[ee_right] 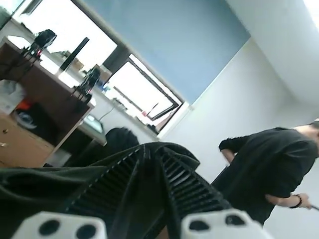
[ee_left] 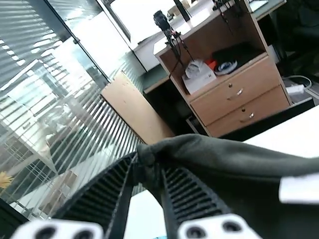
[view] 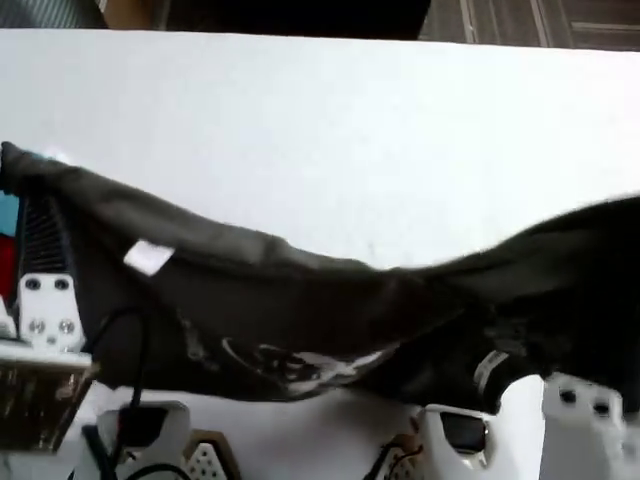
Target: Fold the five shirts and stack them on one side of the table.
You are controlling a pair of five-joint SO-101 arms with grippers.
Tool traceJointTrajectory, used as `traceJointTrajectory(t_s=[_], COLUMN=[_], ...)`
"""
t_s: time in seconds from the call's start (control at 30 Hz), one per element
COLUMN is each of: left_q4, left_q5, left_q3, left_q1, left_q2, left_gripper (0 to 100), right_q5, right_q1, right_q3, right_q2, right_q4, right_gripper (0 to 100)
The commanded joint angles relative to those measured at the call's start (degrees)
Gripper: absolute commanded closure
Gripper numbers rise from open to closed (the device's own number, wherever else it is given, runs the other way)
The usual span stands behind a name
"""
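Shirt (view: 300, 300) in left tool (ee_left: 147, 160), right tool (ee_right: 151, 151) — sagging between.

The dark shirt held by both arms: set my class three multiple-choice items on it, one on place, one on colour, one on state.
1. Where is the shirt?
A) folded in a stack
B) hung between the left gripper and the right gripper, over the table
C) on the floor
2. Its colour?
A) white
B) red
C) dark grey-black
3. The right gripper is:
A) open, empty
B) shut on the shirt
C) holding a cup

Answers: 1 B, both wrist views show cloth pinched; 2 C, the fabric is dark throughout; 3 B, a fold is clamped in it.
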Motion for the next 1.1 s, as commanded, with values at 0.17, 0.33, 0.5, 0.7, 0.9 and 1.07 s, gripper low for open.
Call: traceJointTrajectory(t_s=[0.17,0.33,0.5,0.7,0.9,1.07], left_q4=[0.9,0.4,-6.9,-24.7,-36.7,-43.1], left_q5=[0.5,0.5,0.5,0.5,0.1,0.1], left_q3=[-0.4,2.1,16.9,37.4,55.5,57.6], left_q1=[-0.6,-0.4,-0.3,1.0,5.1,5.0], left_q2=[-5.9,-5.9,-5.9,-5.7,-4.6,2.9], left_gripper=[98,98,98,98,98,98], right_q5=[4.6,5.6,5.1,5.1,5.1,5.1], right_q1=[-0.1,-0.2,-0.6,-0.3,-0.2,-0.2], right_q3=[-0.9,1.3,10.8,24.8,36.1,40.8], right_q2=[-8.3,-7.4,-2.5,6.0,15.8,24.9], right_q4=[-0.3,-2.0,-9.6,-22.7,-34.2,-40.5], right_gripper=[97.8,97.8,97.8,97.8,97.8,97.8])
